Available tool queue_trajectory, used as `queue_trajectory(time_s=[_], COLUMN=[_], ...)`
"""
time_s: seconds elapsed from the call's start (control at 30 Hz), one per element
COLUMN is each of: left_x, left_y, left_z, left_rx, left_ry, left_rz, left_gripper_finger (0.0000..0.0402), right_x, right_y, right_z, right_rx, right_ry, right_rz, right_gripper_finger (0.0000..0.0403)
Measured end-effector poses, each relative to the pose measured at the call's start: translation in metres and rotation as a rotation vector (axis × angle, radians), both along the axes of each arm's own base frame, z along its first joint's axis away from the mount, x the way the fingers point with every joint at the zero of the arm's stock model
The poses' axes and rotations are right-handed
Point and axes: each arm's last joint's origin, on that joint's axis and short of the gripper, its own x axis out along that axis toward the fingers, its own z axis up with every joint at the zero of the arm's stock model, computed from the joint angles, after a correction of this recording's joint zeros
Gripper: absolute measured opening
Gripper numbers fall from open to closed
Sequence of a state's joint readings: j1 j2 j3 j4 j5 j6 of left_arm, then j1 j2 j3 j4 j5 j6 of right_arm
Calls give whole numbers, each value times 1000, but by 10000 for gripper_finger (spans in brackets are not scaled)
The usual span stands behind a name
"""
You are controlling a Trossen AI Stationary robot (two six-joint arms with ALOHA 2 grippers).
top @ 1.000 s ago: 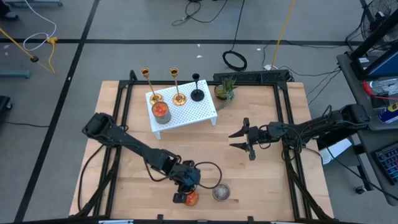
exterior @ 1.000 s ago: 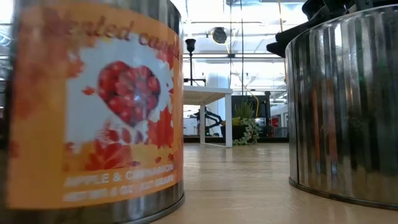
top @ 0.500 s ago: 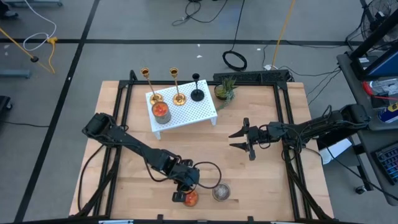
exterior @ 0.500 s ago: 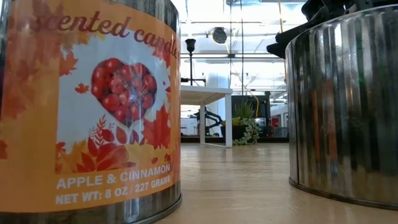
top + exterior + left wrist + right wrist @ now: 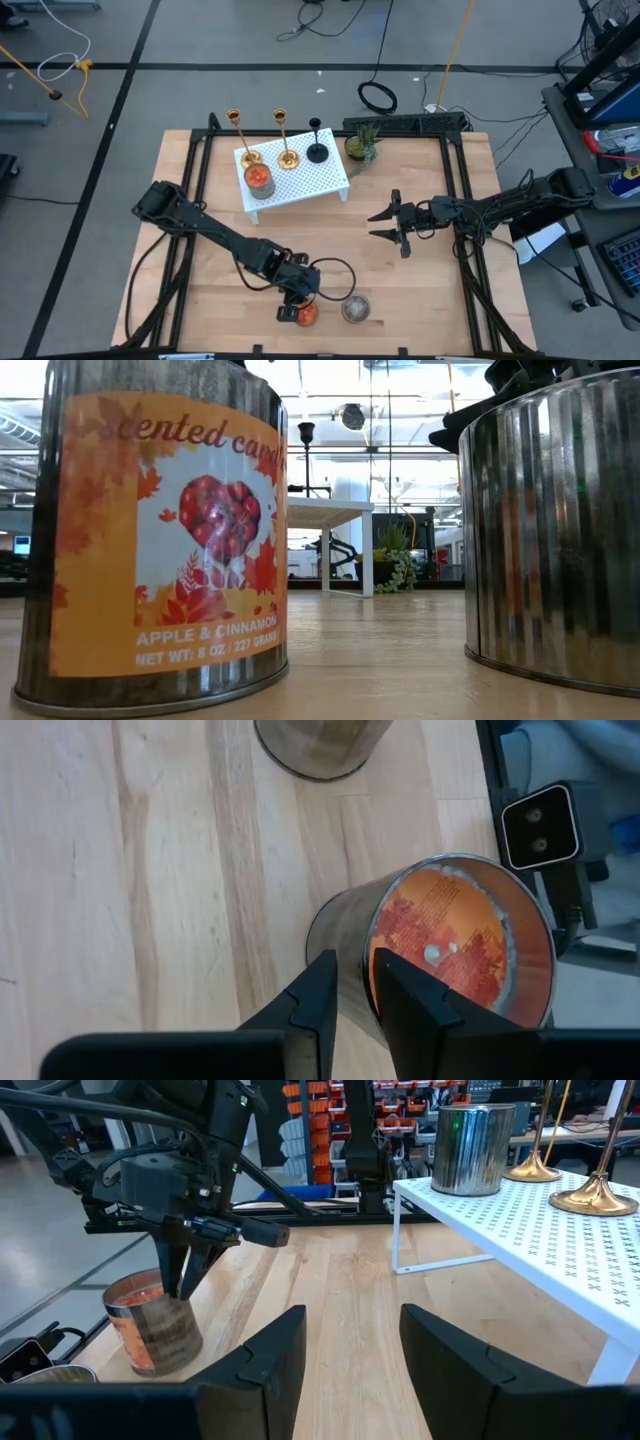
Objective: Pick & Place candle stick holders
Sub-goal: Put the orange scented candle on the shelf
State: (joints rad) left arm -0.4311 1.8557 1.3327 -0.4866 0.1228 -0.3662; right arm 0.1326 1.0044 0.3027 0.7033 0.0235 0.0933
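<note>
Two gold candle stick holders and a shorter black one stand by their round bases on a white perforated stand at the table's far side. The gold bases also show in the right wrist view. My left gripper is near the table's near edge, shut on an orange-labelled candle tin, not on a holder. My right gripper hangs open and empty over the table's right middle. My left gripper holds the candle tin by its open rim, on the side toward the arm. One finger is inside over the orange wax and one is outside on the metal wall. The fingers come from above, pointing down. The tin stands about upright, its bottom at the tabletop.
A second, plain metal tin stands just right of the held one and looms large in the low view. Another candle tin stands on the white stand. A small potted plant is right of the stand. Bare wood lies between the arms.
My left gripper has moved the candle tin a little away from the near edge; in the low view it shows smaller and its bottom rim now shows on the wood. My right arm has kept still.
</note>
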Motion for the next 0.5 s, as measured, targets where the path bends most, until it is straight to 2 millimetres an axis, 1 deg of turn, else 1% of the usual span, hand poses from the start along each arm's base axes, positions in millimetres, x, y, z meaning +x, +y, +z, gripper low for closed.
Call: queue_trajectory(time_s=[0.1,0.2,0.23,0.4,0.5], left_x=[0,1,1,3,5], left_y=[0,2,4,10,14], left_z=[0,0,0,0,0], left_rx=[3,13,21,25,31], left_ry=[-2,-11,-11,-9,-11], left_rz=[-4,-20,-22,-13,-8], left_gripper_finger=[57,19,11,18,9], right_x=[0,0,0,0,0], right_y=[0,0,0,0,0], right_z=[0,0,0,0,0], right_rx=[0,0,0,0,0], right_ry=[0,0,0,0,0], right_rz=[0,0,0,0,0], right_gripper_finger=[160,160,160,158,159])
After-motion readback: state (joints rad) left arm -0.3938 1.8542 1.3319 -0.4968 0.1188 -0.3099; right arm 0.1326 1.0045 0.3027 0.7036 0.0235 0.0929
